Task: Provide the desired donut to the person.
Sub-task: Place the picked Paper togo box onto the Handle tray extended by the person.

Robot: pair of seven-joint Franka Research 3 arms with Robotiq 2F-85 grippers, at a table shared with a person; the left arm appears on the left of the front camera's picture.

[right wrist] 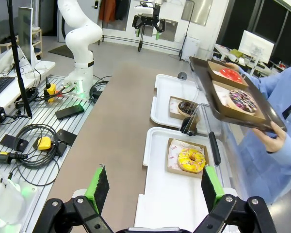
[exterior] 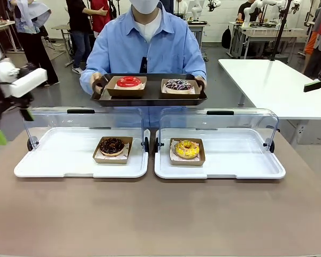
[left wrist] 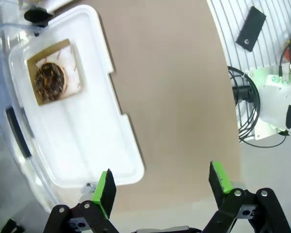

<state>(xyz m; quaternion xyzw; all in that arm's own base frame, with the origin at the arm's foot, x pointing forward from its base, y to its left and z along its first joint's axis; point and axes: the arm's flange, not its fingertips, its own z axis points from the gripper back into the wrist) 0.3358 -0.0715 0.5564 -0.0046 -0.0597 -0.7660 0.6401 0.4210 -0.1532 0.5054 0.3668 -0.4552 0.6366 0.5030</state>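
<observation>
Nearest to me is the bare brown table (exterior: 160, 219), and just past it two white trays sit side by side with their clear lids (exterior: 85, 120) tipped up at the back. The left tray (exterior: 53, 160) holds a chocolate donut (exterior: 112, 145) in a small cardboard box; the right tray (exterior: 241, 160) holds a yellow donut (exterior: 187, 149) in a box of its own.

Beyond the trays stands the person (exterior: 150, 48) in a light blue shirt, holding a dark serving tray (exterior: 150, 97) in both hands above the lids. On it sit a red donut (exterior: 129, 82) on my left and a sprinkled chocolate donut (exterior: 178, 84) on my right, each in a box.

My left pincer (left wrist: 160, 187) hangs over the table edge beside the left tray, its green pads wide apart and gripping nothing; in the front view that arm sits high at the table's left edge. My right pincer (right wrist: 152, 187) hovers beyond the right end of the right tray, also spread apart and empty, looking along both trays toward the person's hand (right wrist: 271, 141) under the serving tray.
</observation>
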